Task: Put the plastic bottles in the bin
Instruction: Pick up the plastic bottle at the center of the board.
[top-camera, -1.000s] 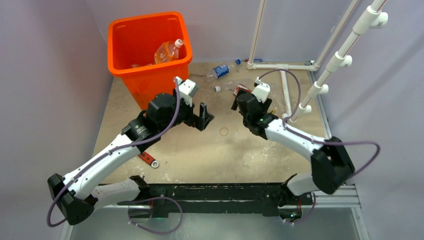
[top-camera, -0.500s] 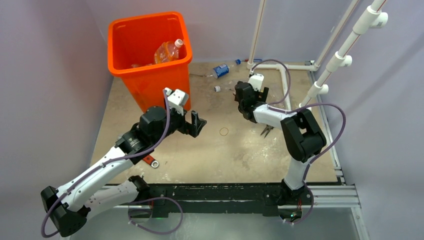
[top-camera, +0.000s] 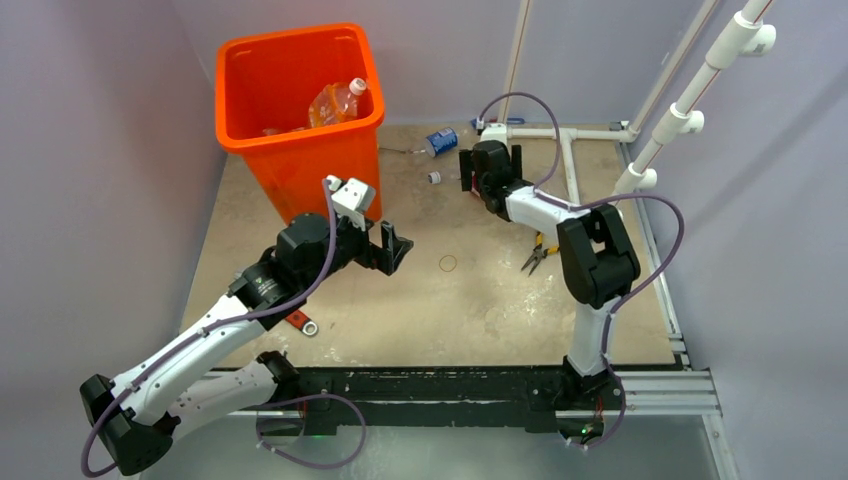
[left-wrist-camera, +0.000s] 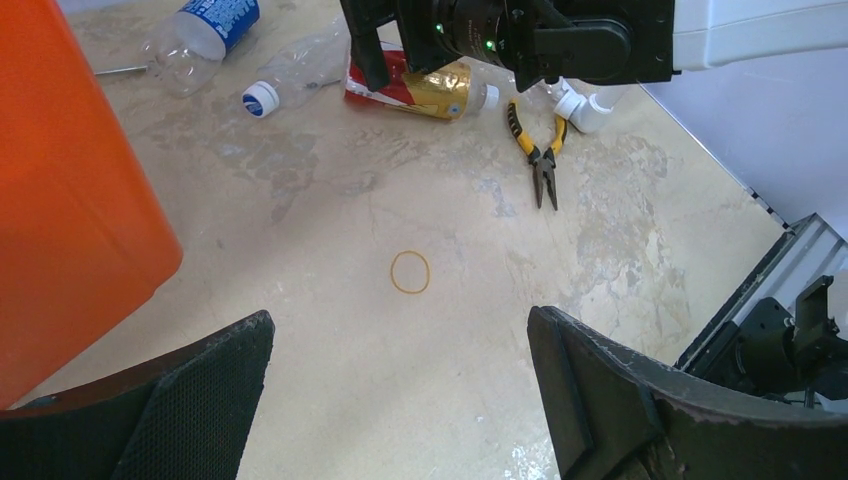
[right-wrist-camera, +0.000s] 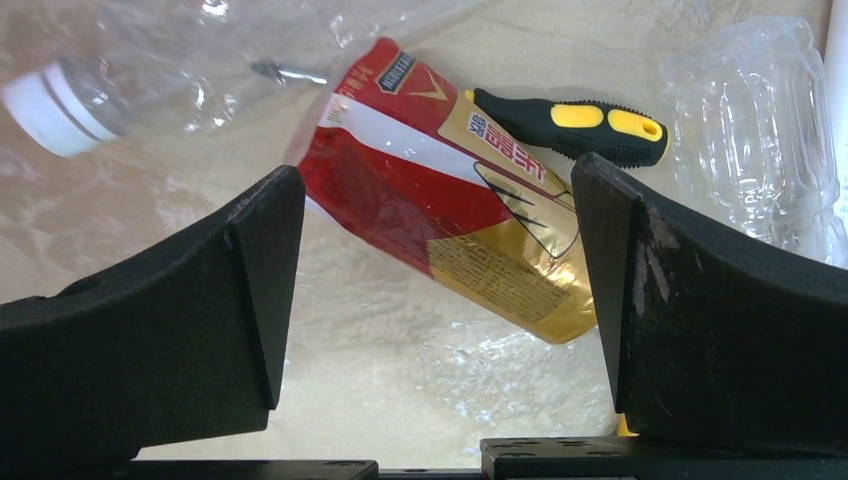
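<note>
Beige stained tabletop (top-camera: 420, 310), lilac walls, white pipe frame (top-camera: 565, 133) far right. Clutter: pliers (top-camera: 538, 255) right of centre, rubber band (top-camera: 448, 263) mid-tabletop, wrench (top-camera: 297, 320) near left by the left arm, screwdriver (right-wrist-camera: 575, 125) just beside the red-gold bottle (right-wrist-camera: 440, 230).

Bin (top-camera: 300, 175) far left, orange bottle (top-camera: 335, 102) inside it on the right. Right hand (right-wrist-camera: 437, 180) wide open over the red-gold bottle at far centre, which lies between the fingers, ungripped. White-cap bottle (right-wrist-camera: 150, 70) just left of it, crushed bottle (right-wrist-camera: 760, 120) just right, blue-label bottle (top-camera: 441, 140) further left. Left hand (top-camera: 396, 243) open, empty, right of the bin, well apart from the loose bottles.
</note>
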